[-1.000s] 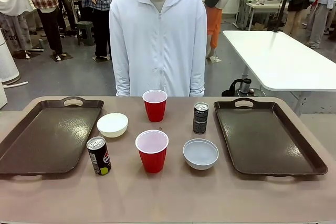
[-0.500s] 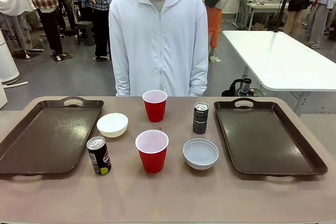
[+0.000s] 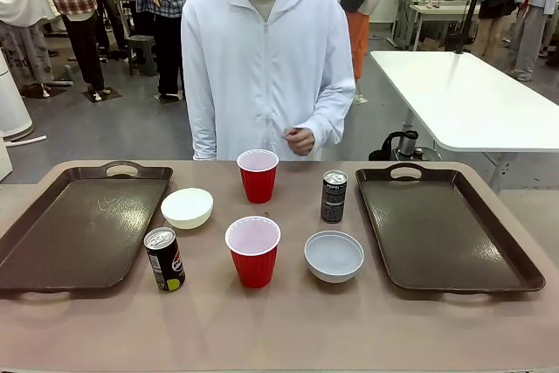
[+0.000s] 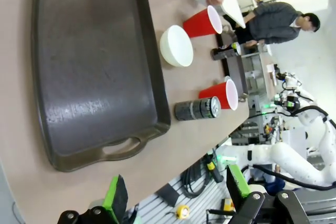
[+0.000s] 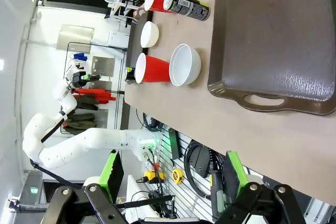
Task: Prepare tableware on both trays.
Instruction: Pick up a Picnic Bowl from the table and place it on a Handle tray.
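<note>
**Table layout with no piece yet on a tray; all places are given from the near cup [image 3: 253,251], which stands upright at the middle of the table [image 3: 288,329].**

- **Left tray [image 3: 79,224] and right tray [image 3: 445,233]:** well out to either side of the cup, both bare.
- **Left gripper [image 4: 176,186] and right gripper [image 5: 173,169]:** jaws spread with nothing between the green pads. Each is held off the table's near side, on its own side of the cup.
- **Left bowl [image 3: 187,207]:** beyond and left of the cup, just beside the left tray.
- **Right bowl [image 3: 334,255]:** directly to the cup's right.
- **Far cup [image 3: 258,175]:** straight behind it.
- **Left can [image 3: 164,259]:** to the left, near the left tray's rim.
- **Right can [image 3: 333,196]:** beyond and to the right.
- **Person's hand [image 3: 300,140]:** behind the far cup at waist height, loosely curled, gripping nothing that can be seen.

**Judgement:** each arm would best take the set on its own side. It should pinch a can across its body and a bowl by its rim, lift straight up, and pass clear of the near cup, which would tip easily.
</note>
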{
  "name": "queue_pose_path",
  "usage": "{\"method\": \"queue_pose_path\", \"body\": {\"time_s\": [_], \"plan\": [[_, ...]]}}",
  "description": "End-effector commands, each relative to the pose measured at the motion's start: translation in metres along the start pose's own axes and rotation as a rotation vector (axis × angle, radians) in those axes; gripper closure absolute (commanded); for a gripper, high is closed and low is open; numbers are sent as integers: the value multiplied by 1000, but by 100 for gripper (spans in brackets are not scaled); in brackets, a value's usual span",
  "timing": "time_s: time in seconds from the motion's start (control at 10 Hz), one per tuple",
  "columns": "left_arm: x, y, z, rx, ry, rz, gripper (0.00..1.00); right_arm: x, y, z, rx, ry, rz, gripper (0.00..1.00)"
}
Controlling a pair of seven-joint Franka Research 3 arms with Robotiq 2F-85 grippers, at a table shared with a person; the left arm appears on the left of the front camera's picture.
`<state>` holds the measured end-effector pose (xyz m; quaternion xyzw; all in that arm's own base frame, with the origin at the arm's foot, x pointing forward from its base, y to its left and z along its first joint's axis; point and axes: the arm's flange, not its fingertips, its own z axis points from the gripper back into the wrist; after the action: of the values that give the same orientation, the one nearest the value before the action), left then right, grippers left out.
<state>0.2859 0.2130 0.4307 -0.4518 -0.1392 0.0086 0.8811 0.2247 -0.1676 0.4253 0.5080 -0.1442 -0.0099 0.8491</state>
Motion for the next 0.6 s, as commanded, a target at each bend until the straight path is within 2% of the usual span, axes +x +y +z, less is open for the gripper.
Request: {"method": "queue_pose_path", "body": {"time_s": [0.0, 0.4, 0.5], "plan": [[-1, 0, 0, -10, 3, 2, 0, -1, 0, 1, 7, -5, 0, 0], [0, 0, 0, 0, 0, 0, 0, -1, 0, 1, 7, -5, 0, 0], [8, -31, -30, 148, -47, -37, 0, -1, 0, 1, 7, -5, 0, 0]]}}
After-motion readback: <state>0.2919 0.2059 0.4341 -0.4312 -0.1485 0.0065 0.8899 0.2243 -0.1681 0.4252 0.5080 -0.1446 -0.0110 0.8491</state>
